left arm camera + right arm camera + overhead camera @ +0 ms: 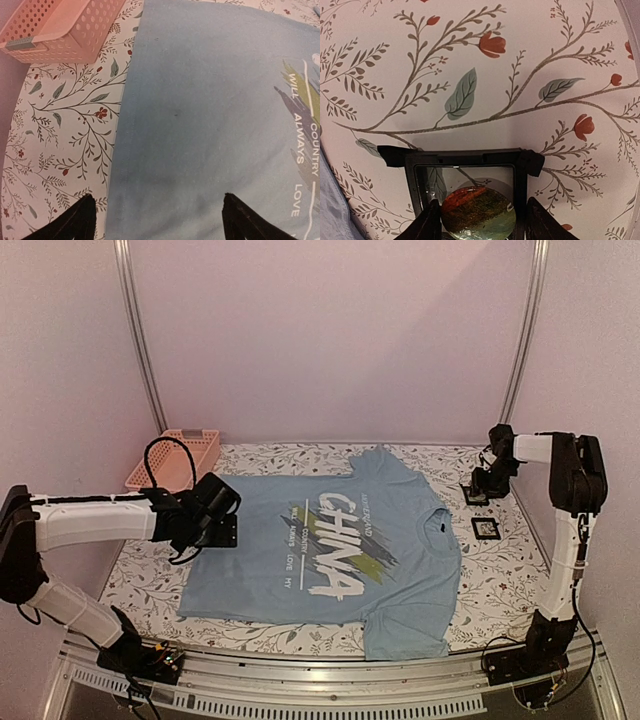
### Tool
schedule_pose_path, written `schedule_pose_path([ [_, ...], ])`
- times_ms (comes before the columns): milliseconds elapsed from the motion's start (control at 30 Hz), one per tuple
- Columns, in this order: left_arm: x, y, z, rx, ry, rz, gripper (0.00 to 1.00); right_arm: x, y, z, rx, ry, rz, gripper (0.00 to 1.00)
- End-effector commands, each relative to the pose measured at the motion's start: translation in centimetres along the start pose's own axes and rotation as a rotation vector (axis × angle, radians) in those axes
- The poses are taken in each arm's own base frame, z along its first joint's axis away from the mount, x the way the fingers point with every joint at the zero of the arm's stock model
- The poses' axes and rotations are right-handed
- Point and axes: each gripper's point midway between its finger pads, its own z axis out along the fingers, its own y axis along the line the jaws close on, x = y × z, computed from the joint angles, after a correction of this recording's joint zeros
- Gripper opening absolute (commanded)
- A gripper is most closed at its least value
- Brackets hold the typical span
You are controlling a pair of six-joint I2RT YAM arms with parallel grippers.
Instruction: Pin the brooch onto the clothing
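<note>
The clothing (262, 575) is a light blue T-shirt lying flat with a white "CHINA" print; it also fills the left wrist view (200, 110). The brooch (477, 212), a round orange and green disc, lies in an open black square frame (465, 157) on the floral cloth. My right gripper (481, 202) hangs over it at the table's far right (480, 486), open, its fingers either side of the brooch: the left fingertip (431, 220) is at its edge, the right one stands apart. My left gripper (156, 200) is open over the shirt's bottom hem (222, 525).
A second black square frame (486, 528) lies just near of the right gripper. A pink perforated basket (182, 456) stands at the back left, close to the left arm (60, 30). The floral tablecloth (500, 580) borders the shirt on all sides.
</note>
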Motion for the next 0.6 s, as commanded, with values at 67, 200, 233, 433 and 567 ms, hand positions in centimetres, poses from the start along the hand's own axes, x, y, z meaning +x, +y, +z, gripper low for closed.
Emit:
schedule_pose_path([
  [67,-0.3,-0.9,0.1,0.015,-0.005,0.025,0.87,-0.1,0.2,1.2,0.029,0.008,-0.059,0.53],
  [200,-0.3,-0.9,0.2,0.011,-0.003,0.035,0.87,-0.1,0.6,1.2,0.026,0.005,-0.070,0.54],
  [233,-0.3,-1.0,0.2,0.011,-0.003,0.035,0.87,-0.1,0.7,1.1,0.025,0.004,-0.072,0.54],
  [433,-0.2,-1.3,0.5,0.012,0.005,0.051,0.87,-0.7,-0.6,0.4,0.123,-0.014,-0.116,0.57],
  [567,-0.2,-1.5,0.6,0.012,0.009,0.058,0.87,-0.2,-1.2,0.9,0.162,0.007,-0.119,0.60],
])
